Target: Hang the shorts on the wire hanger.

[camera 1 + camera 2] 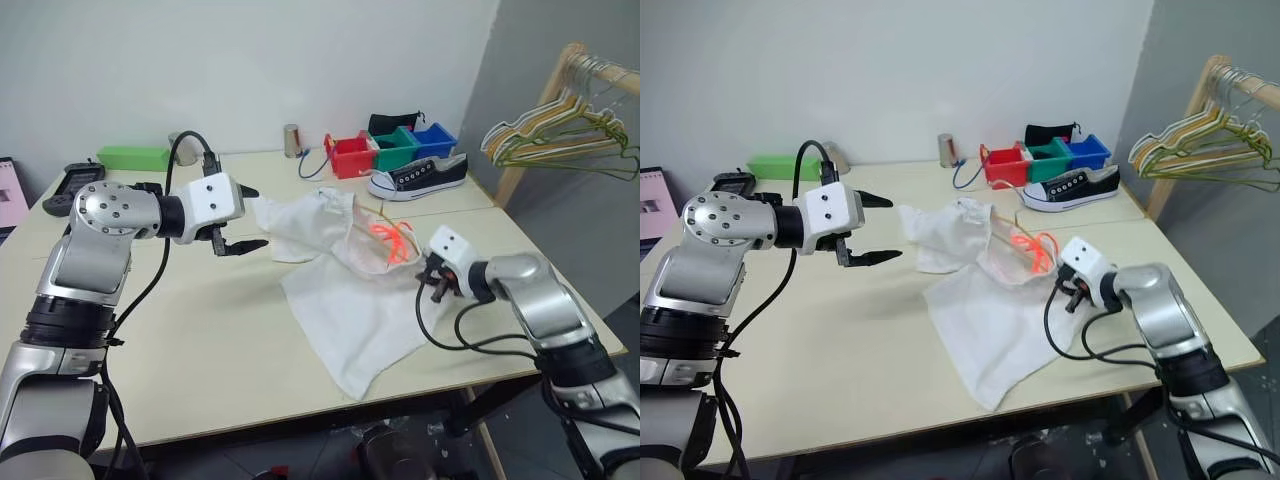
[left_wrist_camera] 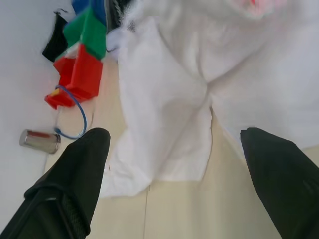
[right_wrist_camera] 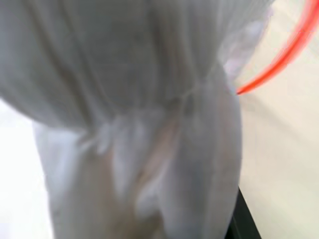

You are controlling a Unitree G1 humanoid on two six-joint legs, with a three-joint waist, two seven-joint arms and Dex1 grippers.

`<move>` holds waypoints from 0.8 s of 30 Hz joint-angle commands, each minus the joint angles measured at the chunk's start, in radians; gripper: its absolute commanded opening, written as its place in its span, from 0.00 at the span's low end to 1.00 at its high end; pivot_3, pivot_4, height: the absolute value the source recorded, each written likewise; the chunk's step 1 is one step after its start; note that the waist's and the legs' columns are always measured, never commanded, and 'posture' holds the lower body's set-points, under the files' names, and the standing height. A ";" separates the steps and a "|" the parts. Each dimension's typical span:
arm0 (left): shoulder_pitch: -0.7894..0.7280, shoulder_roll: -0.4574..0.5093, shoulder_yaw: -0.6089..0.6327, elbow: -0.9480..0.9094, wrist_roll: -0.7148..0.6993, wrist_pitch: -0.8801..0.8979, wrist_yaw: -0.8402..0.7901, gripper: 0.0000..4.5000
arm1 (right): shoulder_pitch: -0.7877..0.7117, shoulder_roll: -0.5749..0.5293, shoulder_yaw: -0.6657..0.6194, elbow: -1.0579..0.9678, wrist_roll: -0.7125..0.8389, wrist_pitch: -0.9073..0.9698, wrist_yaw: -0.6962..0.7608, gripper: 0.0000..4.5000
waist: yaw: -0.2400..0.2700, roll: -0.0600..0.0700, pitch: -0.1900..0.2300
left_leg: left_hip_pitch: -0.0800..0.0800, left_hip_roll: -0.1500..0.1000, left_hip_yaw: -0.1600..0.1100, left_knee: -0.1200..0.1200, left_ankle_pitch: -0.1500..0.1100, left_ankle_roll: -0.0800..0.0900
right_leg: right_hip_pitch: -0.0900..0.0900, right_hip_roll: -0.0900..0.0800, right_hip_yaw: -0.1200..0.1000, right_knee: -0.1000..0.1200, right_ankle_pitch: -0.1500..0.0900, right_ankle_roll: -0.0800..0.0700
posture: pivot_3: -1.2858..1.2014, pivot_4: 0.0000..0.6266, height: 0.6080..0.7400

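From my seat at the controls I see the left gripper hanging above the table with its two black fingers spread wide and nothing between them, pointed toward the near edge of the shorts but apart from them. The shorts lie rumpled across the middle of the tabletop, one wide leg reaching toward the front edge and the gathered waistband bunched up toward the right. The right gripper sits at that right edge with its fingers drawn together; its wrist view shows white fabric pressed right up against the lens, so I take it to be clamped on the shorts, though the fingertips themselves are buried in cloth and I can't be certain. The drawstring at the bunched waistband shows as a bright orange loop just beside the right gripper; I read the tan-yellow piece in the waist opening as the wire hanger, mostly hidden in the fabric. At the back of the table stand a red bin, a green bin and a blue bin, with a black-and-white sneaker in front of them and a small metal can to their left. A bunch of hangers hangs on a wooden rack to the right. I can make out no legible writing or brand on anything.
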 commanded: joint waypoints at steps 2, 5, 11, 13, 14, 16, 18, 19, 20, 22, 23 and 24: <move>0.048 -0.151 0.015 -0.227 -0.120 0.151 0.132 0.99 | 0.089 0.031 -0.191 -0.191 0.074 0.257 -0.103 0.00 | 0.003 0.001 -0.002 | 0.000 -0.001 0.000 0.001 0.000 0.000 | 0.002 0.000 0.001 -0.001 0.000 0.001 | 0.38 0.03 1.00; 0.074 -0.252 -0.024 -0.305 -0.142 0.205 0.200 0.99 | 0.125 0.053 -0.293 -0.241 0.097 0.378 -0.160 0.00 | -0.005 0.002 -0.002 | 0.000 -0.001 0.001 0.002 0.000 0.000 | 0.002 0.000 0.002 -0.001 0.001 0.001 | 0.36 0.03 1.00; 0.100 -0.414 -0.131 -0.332 -0.132 0.215 0.283 0.99 | 0.159 0.107 -0.514 -0.287 0.084 0.561 -0.309 0.00 | -0.045 0.006 -0.008 | 0.001 -0.001 0.001 0.002 0.000 0.000 | 0.002 0.000 0.002 -0.001 0.001 0.001 | 0.33 0.02 1.00; 0.094 -0.437 -0.154 -0.298 -0.107 0.176 0.294 0.99 | 0.141 0.134 -0.584 -0.291 0.070 0.605 -0.364 0.00 | -0.069 0.007 -0.009 | 0.001 -0.001 0.002 0.002 0.000 0.000 | 0.002 0.000 0.002 -0.001 0.001 0.001 | 0.33 0.02 1.00; 0.089 -0.447 -0.159 -0.286 -0.102 0.165 0.300 0.99 | 0.133 0.141 -0.606 -0.291 0.069 0.618 -0.382 0.00 | -0.083 0.008 -0.010 | 0.001 -0.001 0.002 0.002 0.000 0.000 | 0.002 0.000 0.003 -0.001 0.001 0.001 | 0.32 0.02 1.00; 0.067 -0.480 -0.162 -0.262 -0.106 0.155 0.318 0.99 | 0.119 0.147 -0.648 -0.288 0.067 0.634 -0.420 0.00 | -0.111 0.011 -0.013 | 0.001 -0.001 0.002 0.002 0.000 0.000 | 0.002 0.000 0.003 -0.001 0.001 0.001 | 0.31 0.01 1.00; 0.041 -0.513 -0.171 -0.232 -0.103 0.132 0.327 0.99 | 0.099 0.148 -0.687 -0.273 0.058 0.641 -0.459 0.00 | -0.131 0.013 -0.014 | 0.001 -0.001 0.002 0.001 0.000 0.000 | 0.002 0.000 0.003 -0.002 0.000 0.001 | 0.31 0.01 1.00; 0.026 -0.530 -0.177 -0.214 -0.101 0.120 0.330 0.99 | 0.091 0.139 -0.701 -0.259 0.054 0.635 -0.475 0.00 | -0.143 0.014 -0.015 | 0.001 -0.001 0.002 0.001 0.000 0.000 | 0.002 0.000 0.002 -0.002 0.000 0.001 | 0.31 0.00 1.00; 0.012 -0.546 -0.183 -0.197 -0.098 0.107 0.331 0.99 | 0.085 0.129 -0.712 -0.245 0.052 0.625 -0.491 0.00 | -0.154 0.014 -0.015 | 0.001 -0.001 0.002 0.001 0.000 0.000 | 0.002 0.000 0.002 -0.002 0.000 0.000 | 0.31 0.00 1.00; -0.028 -0.585 -0.189 -0.147 -0.086 0.071 0.348 0.99 | 0.074 0.090 -0.719 -0.202 0.030 0.567 -0.540 0.00 | -0.175 0.015 -0.017 | 0.001 -0.001 0.002 -0.001 0.000 0.000 | 0.002 0.000 0.002 -0.004 -0.001 0.000 | 0.30 0.00 1.00; -0.046 -0.605 -0.191 -0.124 -0.082 0.054 0.357 0.99 | 0.071 0.067 -0.716 -0.181 0.019 0.528 -0.563 0.00 | -0.182 0.017 -0.018 | 0.001 -0.001 0.002 -0.001 0.000 0.000 | 0.002 0.000 0.002 -0.005 -0.001 0.000 | 0.30 0.00 1.00; -0.065 -0.628 -0.192 -0.105 -0.081 0.041 0.371 0.99 | 0.061 0.046 -0.712 -0.162 0.006 0.491 -0.590 0.00 | -0.191 0.018 -0.019 | 0.000 -0.001 0.003 -0.001 0.000 0.000 | 0.003 0.000 0.002 -0.007 -0.001 0.001 | 0.30 0.00 1.00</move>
